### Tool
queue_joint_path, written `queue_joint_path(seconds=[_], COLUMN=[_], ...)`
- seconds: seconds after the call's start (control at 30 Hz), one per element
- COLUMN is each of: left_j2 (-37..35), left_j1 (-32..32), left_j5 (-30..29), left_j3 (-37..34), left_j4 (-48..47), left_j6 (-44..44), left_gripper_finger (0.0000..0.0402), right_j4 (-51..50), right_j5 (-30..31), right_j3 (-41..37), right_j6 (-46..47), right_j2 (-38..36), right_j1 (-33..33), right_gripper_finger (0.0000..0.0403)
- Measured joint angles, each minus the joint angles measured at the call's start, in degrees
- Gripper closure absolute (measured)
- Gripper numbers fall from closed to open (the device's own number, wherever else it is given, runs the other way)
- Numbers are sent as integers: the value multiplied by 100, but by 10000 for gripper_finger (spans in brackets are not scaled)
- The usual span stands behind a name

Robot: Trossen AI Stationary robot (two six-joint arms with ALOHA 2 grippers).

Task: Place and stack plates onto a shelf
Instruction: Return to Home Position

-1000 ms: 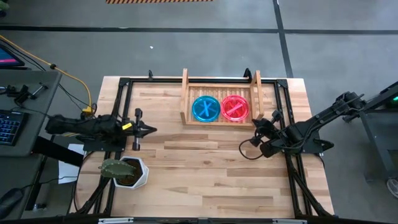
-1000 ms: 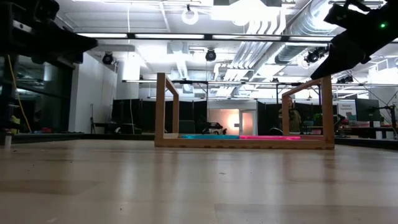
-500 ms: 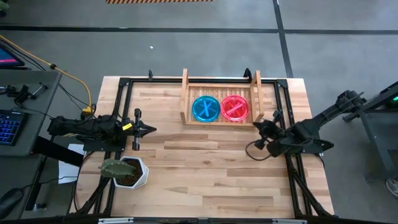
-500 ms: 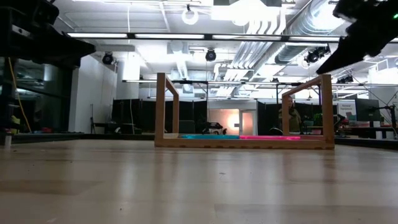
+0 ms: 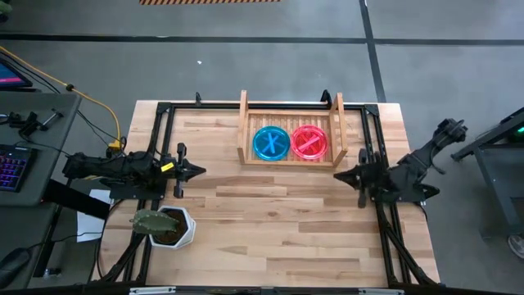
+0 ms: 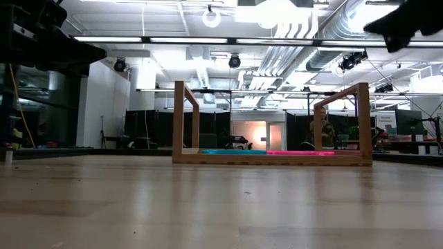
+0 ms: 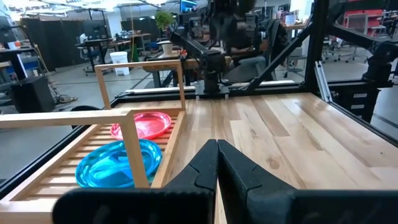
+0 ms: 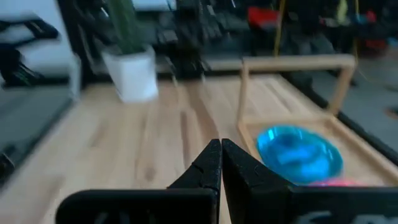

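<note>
On the shelf [image 5: 243, 123] we count one blue stack [image 5: 271, 143] and one pink stack [image 5: 310, 142]; our left hand [image 5: 199, 171] and right hand [image 5: 337, 175] sit closed, empty.

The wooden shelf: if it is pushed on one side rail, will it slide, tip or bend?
The shelf probably slides, not tips: it sits low and wide on the smooth tabletop. Its wooden frame looks stiff, so bending seems unlikely. A push off centre may turn it and shift the blue plates and pink plates.
</note>
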Motion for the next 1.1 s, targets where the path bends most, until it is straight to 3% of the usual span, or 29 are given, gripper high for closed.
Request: queue_joint_path(seconds=[0.13,0.27,0.47,0.73,1.1], left_j2=[0,0,0,0,0], left_j1=[0,0,0,-1,-2], left_j5=[0,0,0,0,0], left_j3=[-1,1,1,1,-1], left_j4=[-1,1,1,2,1], left_j6=[-1,-1,-1,-3,-3], left_gripper_finger=[402,402,402,402,402], right_j4=[534,774,1864,1259,454], right_j5=[-696,-1718,-2879,-3046,-3064], right_j3=[0,-81,-899,-986,-1216], right_j6=[-868,-1073,-1302,-1240,-946], right_j2=[-313,-297,-251,-667,-2138], right_j1=[-520,-1178,-2066,-2494,-2474], right_gripper_finger=[403,403,403,403,403])
